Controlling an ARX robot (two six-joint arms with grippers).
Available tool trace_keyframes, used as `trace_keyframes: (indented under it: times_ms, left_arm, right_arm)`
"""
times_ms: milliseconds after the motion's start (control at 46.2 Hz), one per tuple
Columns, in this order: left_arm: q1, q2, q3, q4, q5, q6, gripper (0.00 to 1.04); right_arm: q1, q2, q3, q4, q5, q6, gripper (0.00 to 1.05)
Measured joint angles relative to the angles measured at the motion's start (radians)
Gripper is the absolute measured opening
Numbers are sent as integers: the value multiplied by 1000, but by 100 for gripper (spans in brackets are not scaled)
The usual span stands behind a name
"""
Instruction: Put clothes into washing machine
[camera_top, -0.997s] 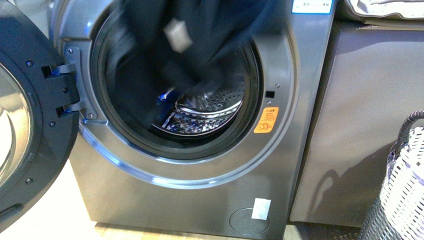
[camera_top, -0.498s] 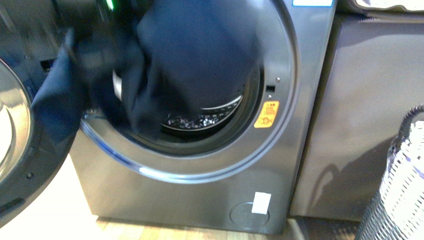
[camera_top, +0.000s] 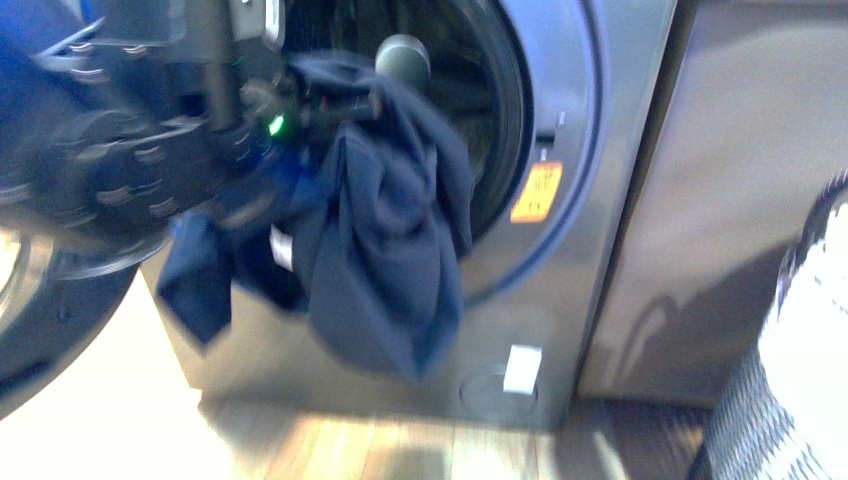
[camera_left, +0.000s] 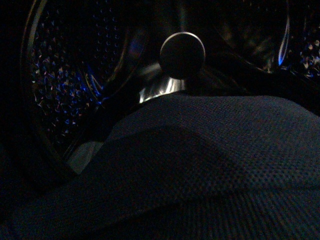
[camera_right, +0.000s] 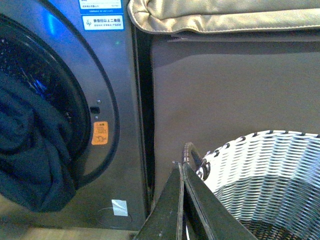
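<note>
- The dark navy-blue floppy fabric garment (camera_top: 385, 250) hangs out of the drum mouth. It drapes over the lower rim and down the front panel of the grey metallic front-loading washing machine (camera_top: 590, 150). One flap trails off toward the hinge side.
- The round porthole door (camera_top: 50, 310) stands swung open at the machine's left.
- The left arm (camera_top: 110, 170), badly blurred and showing a green light, reaches to the top of the garment at the drum mouth. The left gripper is lost in blur and cloth, so I cannot tell whether its jaws are wide or closed.
- The left wrist view is dim. Navy mesh-textured cloth fills the foreground, with the perforated shiny steel drum (camera_left: 65, 85) beyond it.
- The right gripper (camera_right: 181, 172) has its two dark fingers pressed together with nothing between them. It sits well apart from the machine, just beside the dark handle of the white woven basket (camera_right: 270, 175).
- A yellow-orange warning sticker (camera_right: 99, 133) sits on the machine's front, beside the door ring.
- A plain grey-brown cabinet (camera_right: 225, 90) stands beside the machine, with a beige padded cloth (camera_right: 225, 15) on top.
</note>
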Motion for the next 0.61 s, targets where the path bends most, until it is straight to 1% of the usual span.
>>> trace_keyframes:
  times_ms: [65, 87, 130, 152, 238, 498, 607]
  left_arm:
    - [0, 46, 73, 8, -25, 0, 10]
    - [0, 63, 103, 9, -33, 0, 10]
    - [0, 94, 160, 9, -49, 0, 10]
    - [0, 112, 193, 8, -62, 0, 10]
    - [2, 169, 314, -16, -101, 1, 10]
    - [3, 305, 568, -86, -193, 18, 10]
    - [0, 367, 661, -112, -196, 29, 10]
  right_arm:
    - [-12, -30, -34, 8, -13, 0, 2]
    - [-23, -43, -48, 10, -28, 0, 2]
    - [-65, -66, -73, 10, -93, 0, 2]
    - [-78, -74, -83, 10, -101, 0, 2]
    - [-107, -113, -123, 10, -103, 0, 2]
    - [-109, -199, -190, -3, -108, 0, 2]
    - [-109, -232, -210, -16, -108, 0, 2]
